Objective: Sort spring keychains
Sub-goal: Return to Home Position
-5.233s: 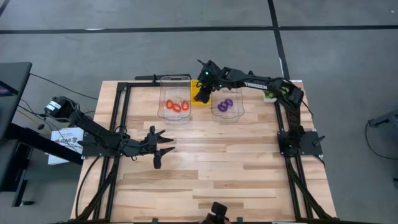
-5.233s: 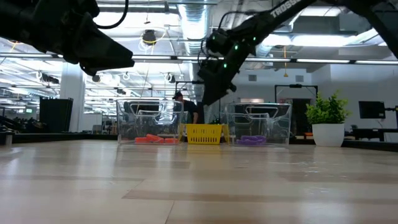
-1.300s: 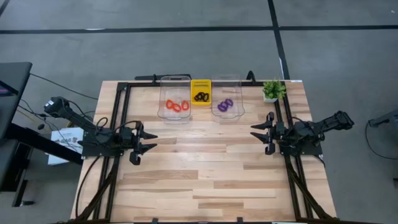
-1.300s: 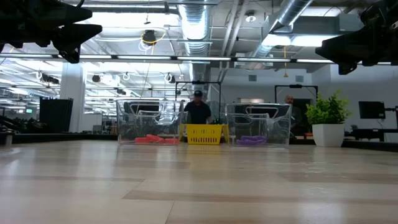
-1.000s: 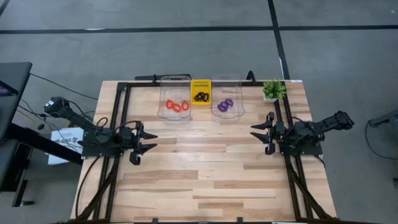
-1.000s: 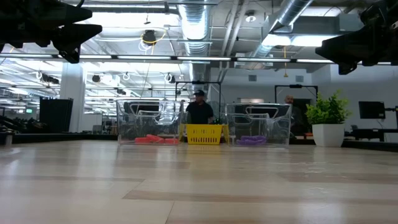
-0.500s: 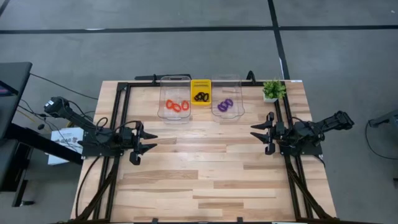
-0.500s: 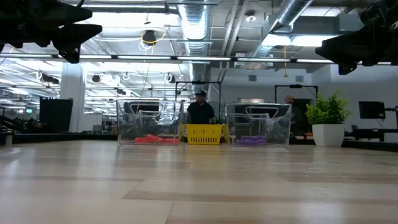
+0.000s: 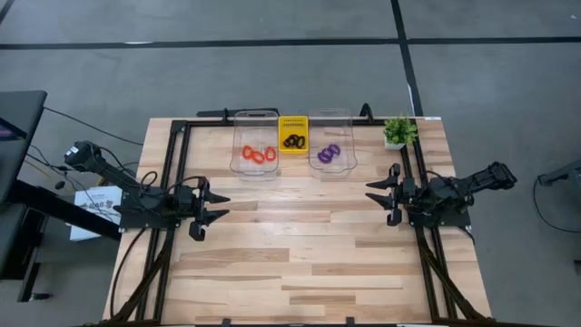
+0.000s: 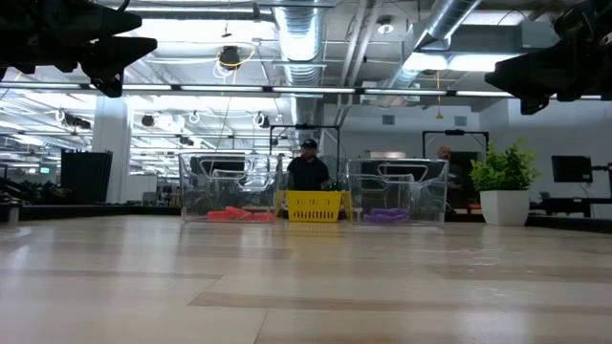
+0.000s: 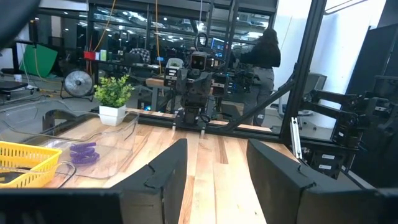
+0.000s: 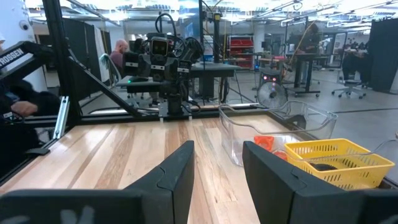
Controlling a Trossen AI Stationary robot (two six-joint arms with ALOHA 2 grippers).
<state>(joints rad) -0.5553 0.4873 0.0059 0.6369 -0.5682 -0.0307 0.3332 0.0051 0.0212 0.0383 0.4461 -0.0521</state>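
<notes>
The spring keychains lie sorted at the table's far edge. Orange-red loops (image 9: 259, 154) rest on the floor of the left clear bin (image 9: 255, 118). Black loops (image 9: 293, 142) sit in the yellow basket (image 9: 292, 122). Purple loops (image 9: 329, 153) lie in the right clear bin (image 9: 330, 116). My left gripper (image 9: 213, 211) hovers open over the table's left side, fingers pointing right. My right gripper (image 9: 377, 195) hovers open over the right side, fingers pointing left. Both are far from the bins and hold nothing.
A small potted plant (image 9: 396, 132) stands at the far right corner. A black metal frame (image 9: 177, 173) runs along the table's left, right and far edges. Bare wood (image 9: 300, 236) spreads between the two grippers. A person (image 10: 308, 170) stands beyond the table in the low view.
</notes>
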